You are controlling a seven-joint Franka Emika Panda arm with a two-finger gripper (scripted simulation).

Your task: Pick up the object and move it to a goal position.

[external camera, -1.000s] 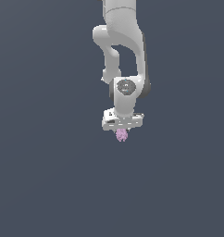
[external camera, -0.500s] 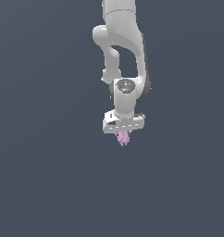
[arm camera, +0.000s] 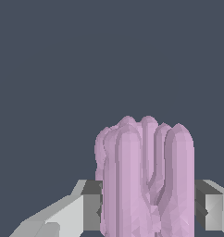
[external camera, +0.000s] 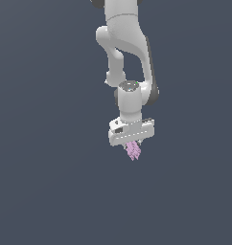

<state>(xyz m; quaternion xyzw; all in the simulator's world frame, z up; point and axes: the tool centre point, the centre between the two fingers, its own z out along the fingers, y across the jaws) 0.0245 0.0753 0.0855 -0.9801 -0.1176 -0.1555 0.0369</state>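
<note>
White jointed robot arm hangs within uniform dark grey-blue surroundings, open space on all sides. Its white gripper has jaws closed against both flanks of the small pale pink-lilac ridged cluster, which protrudes beneath the gripper body.

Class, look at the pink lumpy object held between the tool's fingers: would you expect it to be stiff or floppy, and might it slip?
The pink object probably is stiff: its rod-like ridges stand straight, with no sag below the tool. It seems light, being narrower than the tool's body. Its rounded, ridged sides may let it twist or slip between the flat fingers.
</note>
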